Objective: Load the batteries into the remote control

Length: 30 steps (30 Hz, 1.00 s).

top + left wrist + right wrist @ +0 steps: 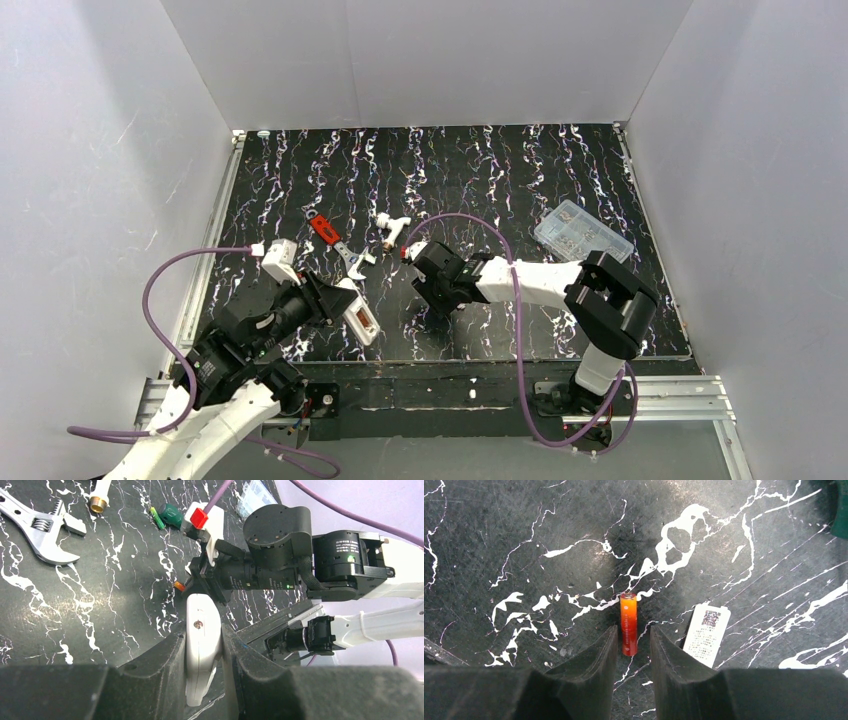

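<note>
My right claw (634, 632) is slightly apart, straddling a battery (628, 622) that's lying on the black table (524, 540), with a small white labelled plate (707, 634) just beside it. My left claw (204, 642) is clamped on the remote control (201, 625).

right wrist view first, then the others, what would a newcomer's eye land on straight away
A red-orange battery lies on the black marbled table, right between the parted fingers of the right gripper, with a small white plate beside it. In the left wrist view, the left gripper clamps the white remote control, whose free end is close to the right arm.
</note>
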{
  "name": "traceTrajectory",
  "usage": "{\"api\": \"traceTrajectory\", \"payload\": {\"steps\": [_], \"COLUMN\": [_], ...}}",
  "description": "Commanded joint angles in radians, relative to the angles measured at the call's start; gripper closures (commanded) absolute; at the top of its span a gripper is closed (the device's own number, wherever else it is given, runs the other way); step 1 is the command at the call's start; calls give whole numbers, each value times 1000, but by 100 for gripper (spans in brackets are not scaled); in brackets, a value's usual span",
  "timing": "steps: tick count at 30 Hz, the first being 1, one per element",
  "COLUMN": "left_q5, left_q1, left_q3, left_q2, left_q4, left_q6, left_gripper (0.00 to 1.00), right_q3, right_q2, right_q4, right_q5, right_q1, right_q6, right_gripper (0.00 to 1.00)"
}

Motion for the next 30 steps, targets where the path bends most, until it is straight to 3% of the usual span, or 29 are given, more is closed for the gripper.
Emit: {"api": "traceTrajectory", "payload": {"steps": [1,7,12,17,24,30], "left_q5": [-24,-19,-39,-89,-117,-148], "left_q1": [-2,-2,-2,-2,-2,-1], "left_q3": [21,35,26,31,32,41], "left_q2": [-11,2,-1,-15,2,45], "left_q4": [-12,-25,-28,-31,-3,61], "left_q6": [-6,1,2,27,-9,-55], "left_gripper": [100,100,100,100,100,100], "right_q3": [-18,-11,-1,-11,-79,-219], "right_q2": [-7,-5,-40,-202,-522,-819], "right_q4": [-77,-78,-71,-64,-29,269], "right_q5": [45,58,2,-25,-66,-108], "right_q1": [9,10,10,9,10,9], "right_q6": [27,36,39,44,-9,-47], "right_gripper": [64,68,82,99,99,99]}}
